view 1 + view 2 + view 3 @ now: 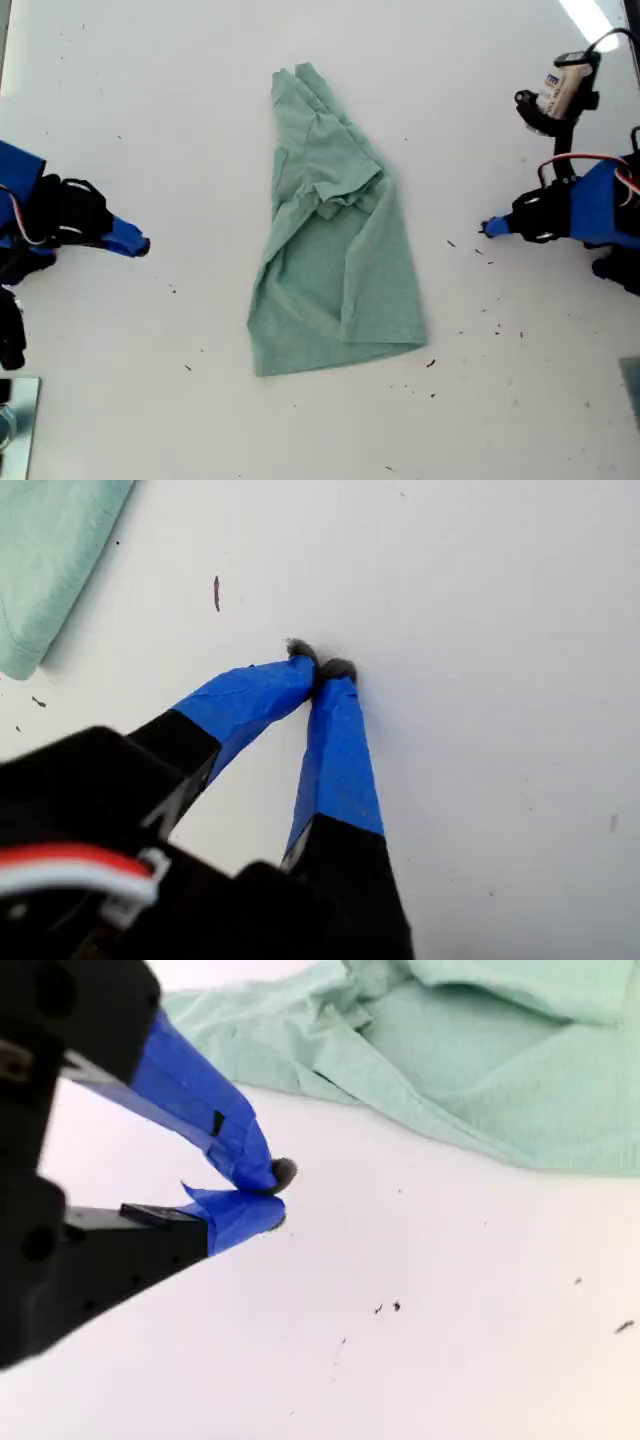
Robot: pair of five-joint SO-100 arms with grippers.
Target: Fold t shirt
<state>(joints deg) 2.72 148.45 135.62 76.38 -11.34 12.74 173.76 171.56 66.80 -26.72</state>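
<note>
Clearly the t shirt (pixel 335 265) will be light and limp: a soft, thin knit that drapes, wrinkles and slides a little on the smooth white surface (pixel 150 110), so we judge a pinch on one layer will drag the rest unevenly unless we take it at an edge. The best holds look to be the hem corners at the wide end nearest the exterior view's bottom edge, or the narrow bunched end toward the far edge of the surface; both edges lie flat, so the fingers would have to slip under the cloth against the surface. The garment is pale sage-green, heathered and plain, and it lies at the middle of the surface, already doubled lengthwise into a long wedge, with a sleeve folded onto its upper half and a raised crease running down toward the hem. Our first gripper (pixel 320 666) has its blue-taped fingers (pixel 335 760) pressed tip to tip on nothing, low over bare surface with only a corner of the cloth in its view. Our second gripper (pixel 276 1198) is likewise closed and empty, near the cloth's edge but not touching it. In the exterior view the right arm waits at its side edge while the left arm moves at its own, well clear of the shirt.
</note>
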